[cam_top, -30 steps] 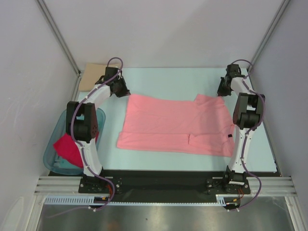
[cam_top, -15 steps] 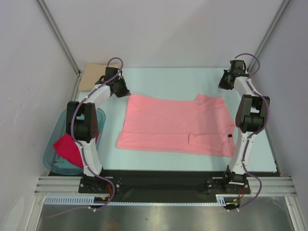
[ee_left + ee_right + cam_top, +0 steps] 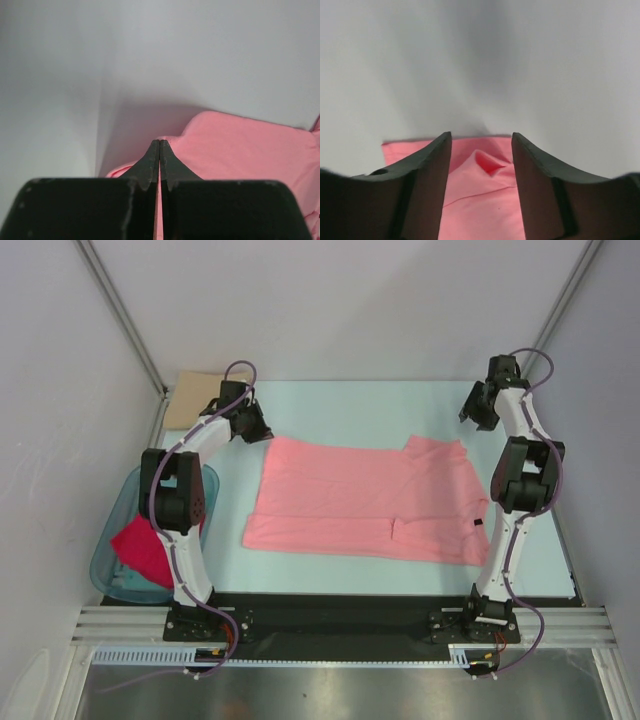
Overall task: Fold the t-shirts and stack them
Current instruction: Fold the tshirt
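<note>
- Only the top view shows the salmon-pink t-shirt (image 3: 360,500) whole, spread flat mid-worktop (image 3: 330,405), and the crimson-pink t-shirt (image 3: 140,545) in the teal tub (image 3: 105,565).
- Left wrist view: left tool (image 3: 159,142) clenched on the shirt's far corner.
- Right wrist view: right tool (image 3: 480,137) released, jaws apart above a sleeve.

The t-shirt (image 3: 360,500) is soft matt cloth.

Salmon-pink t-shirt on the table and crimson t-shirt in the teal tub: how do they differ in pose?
The salmon-pink t-shirt lies spread flat on the pale table; the crimson-pink t-shirt sits bunched in the translucent teal plastic tub. The salmon-pink t-shirt shows almost whole, with a small dark label; the crimson-pink t-shirt is partly hidden by the left arm. Both are plain soft cloth.
</note>
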Robot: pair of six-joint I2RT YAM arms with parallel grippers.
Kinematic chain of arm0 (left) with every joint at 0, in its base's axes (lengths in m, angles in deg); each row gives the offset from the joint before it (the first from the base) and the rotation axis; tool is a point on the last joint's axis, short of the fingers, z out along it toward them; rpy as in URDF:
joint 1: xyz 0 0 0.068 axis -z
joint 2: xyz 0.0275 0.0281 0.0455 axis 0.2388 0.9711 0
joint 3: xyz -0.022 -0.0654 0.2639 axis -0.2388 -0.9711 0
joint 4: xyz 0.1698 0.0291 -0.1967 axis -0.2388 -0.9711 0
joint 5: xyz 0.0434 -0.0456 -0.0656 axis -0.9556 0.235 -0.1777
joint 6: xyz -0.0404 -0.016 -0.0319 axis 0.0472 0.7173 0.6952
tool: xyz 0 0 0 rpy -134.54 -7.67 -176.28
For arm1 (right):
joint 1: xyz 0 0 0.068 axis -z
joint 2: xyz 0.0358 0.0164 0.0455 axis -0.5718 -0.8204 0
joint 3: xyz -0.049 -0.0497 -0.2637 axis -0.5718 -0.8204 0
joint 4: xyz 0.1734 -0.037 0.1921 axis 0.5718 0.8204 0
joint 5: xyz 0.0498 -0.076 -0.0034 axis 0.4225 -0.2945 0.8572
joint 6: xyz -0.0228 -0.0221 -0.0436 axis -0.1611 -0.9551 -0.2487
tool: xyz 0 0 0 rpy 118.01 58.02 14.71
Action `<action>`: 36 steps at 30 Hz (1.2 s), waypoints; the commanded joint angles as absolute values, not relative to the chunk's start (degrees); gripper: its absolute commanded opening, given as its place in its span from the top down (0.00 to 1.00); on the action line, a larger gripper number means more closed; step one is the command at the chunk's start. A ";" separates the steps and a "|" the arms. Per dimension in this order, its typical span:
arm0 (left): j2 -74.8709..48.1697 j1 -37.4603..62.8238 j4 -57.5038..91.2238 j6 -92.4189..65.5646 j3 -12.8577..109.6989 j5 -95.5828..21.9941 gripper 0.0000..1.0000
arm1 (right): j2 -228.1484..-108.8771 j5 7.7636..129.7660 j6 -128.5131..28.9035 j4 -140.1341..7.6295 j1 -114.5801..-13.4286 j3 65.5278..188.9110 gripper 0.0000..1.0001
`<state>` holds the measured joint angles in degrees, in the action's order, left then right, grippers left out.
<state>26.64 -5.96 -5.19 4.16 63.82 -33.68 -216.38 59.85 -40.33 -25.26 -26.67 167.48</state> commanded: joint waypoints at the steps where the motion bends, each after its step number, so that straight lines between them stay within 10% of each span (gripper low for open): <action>1: 26.82 -5.73 -2.91 5.49 65.55 -32.22 1.00 | -219.70 57.79 -33.26 -19.39 -25.03 169.17 0.41; 36: 27.00 -5.73 -2.03 5.49 64.76 -31.61 1.00 | -215.22 68.59 -14.78 -38.45 -21.78 147.82 0.62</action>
